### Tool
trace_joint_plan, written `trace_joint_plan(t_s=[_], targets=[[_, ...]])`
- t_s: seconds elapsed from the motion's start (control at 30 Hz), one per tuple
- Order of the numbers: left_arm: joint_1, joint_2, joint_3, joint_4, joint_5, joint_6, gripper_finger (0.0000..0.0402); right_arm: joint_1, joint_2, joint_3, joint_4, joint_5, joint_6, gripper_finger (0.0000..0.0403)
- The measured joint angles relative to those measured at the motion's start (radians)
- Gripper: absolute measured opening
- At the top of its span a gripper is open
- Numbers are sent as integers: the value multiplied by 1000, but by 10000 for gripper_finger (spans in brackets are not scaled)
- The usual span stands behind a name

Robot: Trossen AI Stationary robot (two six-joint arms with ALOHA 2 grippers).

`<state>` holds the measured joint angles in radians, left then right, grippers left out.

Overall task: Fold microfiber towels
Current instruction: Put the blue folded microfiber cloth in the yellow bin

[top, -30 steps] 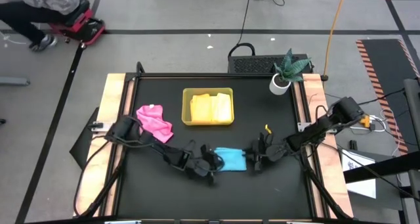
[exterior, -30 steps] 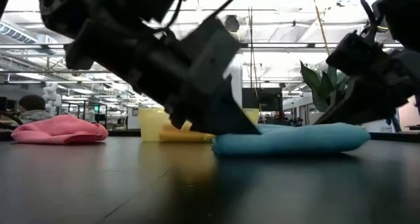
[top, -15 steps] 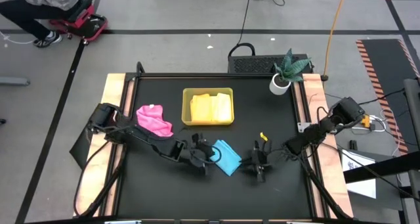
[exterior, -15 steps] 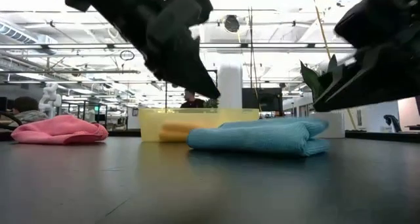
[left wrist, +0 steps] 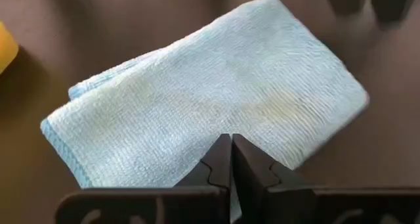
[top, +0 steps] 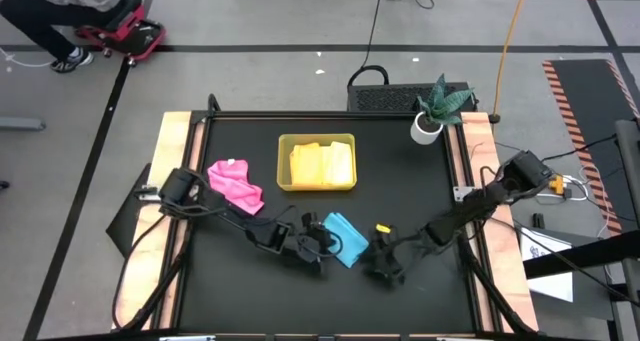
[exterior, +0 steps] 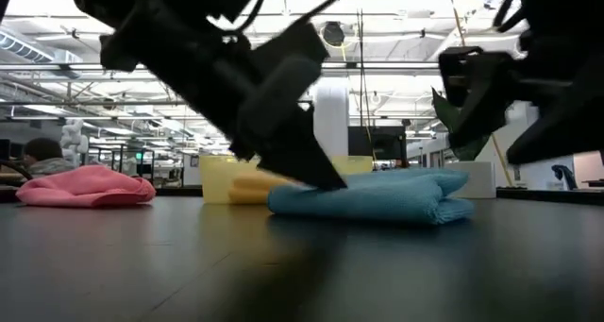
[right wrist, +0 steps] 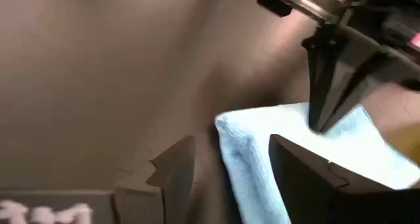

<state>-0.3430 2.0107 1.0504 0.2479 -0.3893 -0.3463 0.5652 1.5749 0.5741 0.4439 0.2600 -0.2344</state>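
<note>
High view: you have the sky blue towel (top: 344,239) folded small near the table's front middle, between the two arms. The left gripper (top: 318,245) sits on its left edge; the right gripper (top: 374,259) is just beside its right edge. The pink towel (top: 235,181) lies crumpled at the left, and the yellow towel (top: 322,163) is folded in the tray (top: 284,185). No orange towel shows here.

Low view: the left gripper (exterior: 326,180) presses tip-down on the near-left end of the sky blue towel (exterior: 373,197), which lies flat in stacked layers (the layering does not show from above). The right arm hangs above and to the right, clear of the cloth. The pink towel (exterior: 87,186) is a loose heap, the tray (exterior: 215,178) behind.

Left wrist view: the left gripper (left wrist: 231,159) is clenched, fingers pressed together, tips on the sky blue towel (left wrist: 203,119) and pinning it rather than grasping it.

Right wrist view: the right gripper (right wrist: 230,168) stands spread wide and empty, straddling the folded corner of the sky blue towel (right wrist: 262,145); the left gripper's tip (right wrist: 321,112) shows beyond.

Step in hand: I judge the blue fold nearly done.

Next move: you probably need the right fingers to close squarely on that corner, either for one more fold or to carry it to the tray, while the pin holds the layers.
</note>
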Motion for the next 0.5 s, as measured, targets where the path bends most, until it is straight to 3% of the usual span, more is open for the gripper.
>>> trace_joint_plan(t_s=[0.2, 0.5], targets=[[0, 8, 1, -14, -3, -23, 5, -57, 81, 59, -69, -3, -163, 191], [-14, -7, 1, -26, -4, -30, 21, -112, 200, 119, -56, -4, -274, 113]])
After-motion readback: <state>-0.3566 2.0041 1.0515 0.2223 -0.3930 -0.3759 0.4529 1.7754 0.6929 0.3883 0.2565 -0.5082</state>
